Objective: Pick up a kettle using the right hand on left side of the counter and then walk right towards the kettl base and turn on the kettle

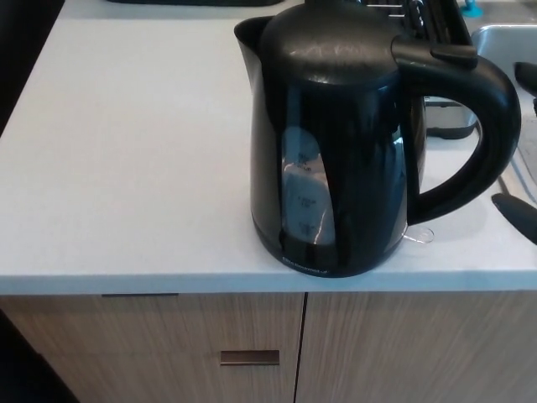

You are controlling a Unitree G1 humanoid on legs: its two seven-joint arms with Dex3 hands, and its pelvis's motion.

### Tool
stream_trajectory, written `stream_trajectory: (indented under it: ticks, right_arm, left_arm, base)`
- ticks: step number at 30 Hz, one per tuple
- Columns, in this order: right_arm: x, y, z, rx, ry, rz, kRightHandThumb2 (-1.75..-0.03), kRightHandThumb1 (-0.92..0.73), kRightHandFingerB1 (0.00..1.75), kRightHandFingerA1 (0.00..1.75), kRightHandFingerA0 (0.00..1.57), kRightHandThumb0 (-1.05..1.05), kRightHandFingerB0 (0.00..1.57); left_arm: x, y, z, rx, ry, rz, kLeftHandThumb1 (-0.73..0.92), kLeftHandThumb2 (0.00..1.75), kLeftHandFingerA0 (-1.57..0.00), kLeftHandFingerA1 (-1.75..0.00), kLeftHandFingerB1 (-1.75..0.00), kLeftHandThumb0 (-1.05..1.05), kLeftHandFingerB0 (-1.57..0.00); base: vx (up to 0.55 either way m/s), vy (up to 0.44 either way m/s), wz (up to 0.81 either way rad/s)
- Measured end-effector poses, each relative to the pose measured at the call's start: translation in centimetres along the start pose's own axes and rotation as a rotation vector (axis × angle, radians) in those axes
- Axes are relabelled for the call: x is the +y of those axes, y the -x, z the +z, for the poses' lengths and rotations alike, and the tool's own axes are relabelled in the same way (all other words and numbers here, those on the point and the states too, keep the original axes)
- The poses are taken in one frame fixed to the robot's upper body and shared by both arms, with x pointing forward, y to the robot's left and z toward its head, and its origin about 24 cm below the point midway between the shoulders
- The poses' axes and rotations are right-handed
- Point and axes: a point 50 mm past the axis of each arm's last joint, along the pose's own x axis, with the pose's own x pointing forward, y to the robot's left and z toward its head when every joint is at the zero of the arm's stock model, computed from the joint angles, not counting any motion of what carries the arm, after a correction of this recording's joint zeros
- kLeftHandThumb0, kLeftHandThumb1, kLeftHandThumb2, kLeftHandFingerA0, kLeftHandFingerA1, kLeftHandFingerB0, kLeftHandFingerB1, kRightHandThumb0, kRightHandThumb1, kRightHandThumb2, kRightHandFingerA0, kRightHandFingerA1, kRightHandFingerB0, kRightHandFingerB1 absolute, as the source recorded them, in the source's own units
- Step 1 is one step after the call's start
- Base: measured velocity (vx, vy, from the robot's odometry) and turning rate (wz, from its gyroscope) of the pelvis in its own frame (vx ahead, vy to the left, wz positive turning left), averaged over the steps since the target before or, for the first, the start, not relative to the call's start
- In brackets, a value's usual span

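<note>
Black kettle (336,151) upright on the white counter (126,151), close to the front edge, handle (478,126) turned to the picture's right, lid down, water window facing the camera. Not yet lifted, so the picking-up step in hand, by my reading. Just right of the handle, black fingers (516,214) at the frame's edge, likely the right hand (527,84), apart from the handle and clamped on nothing; whether spread or closed, cannot tell. Left hand nowhere in view. Behind the handle, a sink (503,38) rim. Below, wood cabinet doors (168,344) with a slot pull (249,358). No base visible. Next move, probably: fingers through the handle loop, firm wrap, straight lift to keep the kettle level before any walk rightward.
</note>
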Motion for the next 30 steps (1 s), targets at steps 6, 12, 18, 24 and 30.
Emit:
stream_trajectory:
  ticks: [6, 12, 18, 24, 30]
  right_arm:
    - [0.0, -1.0, 0.0, 0.026, -0.003, 0.006, -0.89, -0.49, 0.33, 0.41, 0.00, -0.79, 0.07]
    - [-0.1, -2.4, -0.6, 0.085, -0.022, 0.029, -0.87, -0.47, 0.29, 0.35, 0.00, -0.75, 0.06]
    - [0.4, -3.3, -0.9, 0.130, -0.043, 0.066, -0.85, -0.46, 0.30, 0.42, 0.01, -0.76, 0.08]
    - [1.1, -3.7, -0.7, 0.141, -0.065, 0.092, -0.85, -0.45, 0.29, 0.41, 0.02, -0.72, 0.05]
    - [2.1, -4.1, -0.3, 0.147, -0.083, 0.122, -0.60, -0.61, 0.31, 0.48, 0.04, -0.61, 0.09]
  left_arm:
    - [-0.1, 0.0, 0.1, -0.002, 0.001, -0.002, 0.63, 0.93, -0.91, -0.84, -0.76, 0.13, -0.86]
    - [-0.3, -0.2, 0.2, -0.004, 0.005, -0.009, 0.64, 0.95, -0.88, -0.84, -0.77, 0.13, -0.83]
    - [-0.3, -0.2, 0.2, -0.004, 0.006, -0.013, 0.62, 0.94, -0.88, -0.84, -0.78, 0.14, -0.84]
    - [-0.3, -0.2, 0.2, -0.003, 0.010, -0.015, 0.65, 0.92, -0.90, -0.85, -0.78, 0.12, -0.86]
    - [-0.3, -0.2, 0.3, -0.004, 0.016, -0.014, 0.61, 0.99, -0.89, -0.85, -0.78, 0.14, -0.85]
  base:
    - [0.00, 0.000, 0.00]
    - [0.00, 0.000, 0.00]
    - [0.00, 0.000, 0.00]
    - [0.00, 0.000, 0.00]
    - [0.00, 0.000, 0.00]
